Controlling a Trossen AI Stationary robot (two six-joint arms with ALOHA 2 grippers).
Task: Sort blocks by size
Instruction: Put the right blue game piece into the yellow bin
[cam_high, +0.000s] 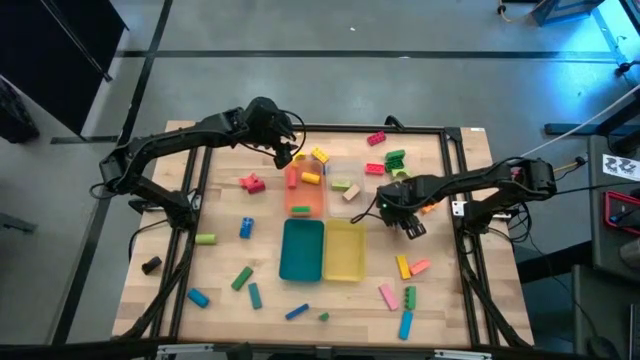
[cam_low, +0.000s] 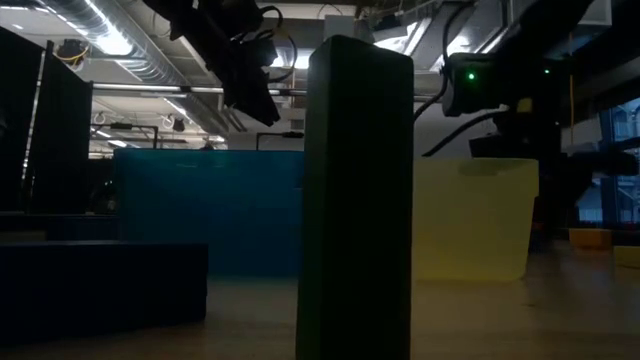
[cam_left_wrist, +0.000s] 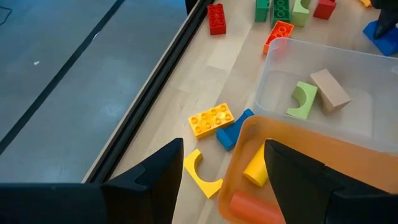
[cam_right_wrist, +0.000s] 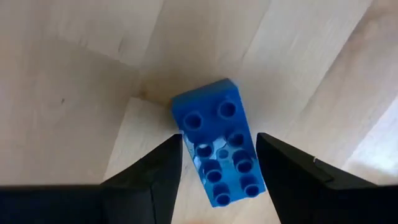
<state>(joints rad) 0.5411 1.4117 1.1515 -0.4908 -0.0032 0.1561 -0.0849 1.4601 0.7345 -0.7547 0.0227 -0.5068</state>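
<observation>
Wood tabletop (cam_high: 230, 255) carries four trays (cam_high: 301, 250) at centre, and we see blocks (cam_high: 246, 228) scattered all around them. Our left gripper (cam_left_wrist: 221, 168) hangs open over the orange tray's (cam_left_wrist: 323, 155) far corner. Our right gripper (cam_right_wrist: 219, 163) straddles a blue brick (cam_right_wrist: 219, 149), fingers spread, right of the trays.

Room setting. A pale wooden tabletop (cam_high: 230, 255) edged by a black metal frame (cam_high: 196, 185) stands on a grey concrete floor (cam_high: 330, 25) crossed by darker seams. A dark panel (cam_high: 55, 55) occupies one corner of the floor, and blue light falls across the opposite corner. Seen level across the tabletop, ceiling ducts (cam_low: 150, 65) and bright strip lights (cam_low: 105, 35) run overhead.
</observation>
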